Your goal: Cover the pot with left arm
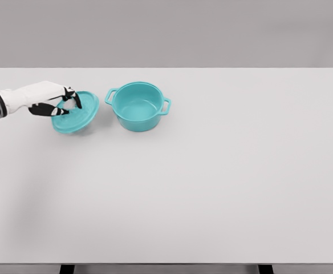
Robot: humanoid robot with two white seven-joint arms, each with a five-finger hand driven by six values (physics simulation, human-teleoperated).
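Observation:
A teal pot (137, 106) with two side handles stands uncovered on the white table, left of centre and toward the back. Just left of it is the round teal lid (78, 116), tilted, its near edge low and its far edge raised. My left hand (68, 103) comes in from the left edge, and its black-tipped fingers are curled around the knob on top of the lid. A small gap separates the lid from the pot's left handle (110, 95). The right arm does not show.
The white table (212, 188) runs wide to the right and toward the front edge. A grey wall stands behind it.

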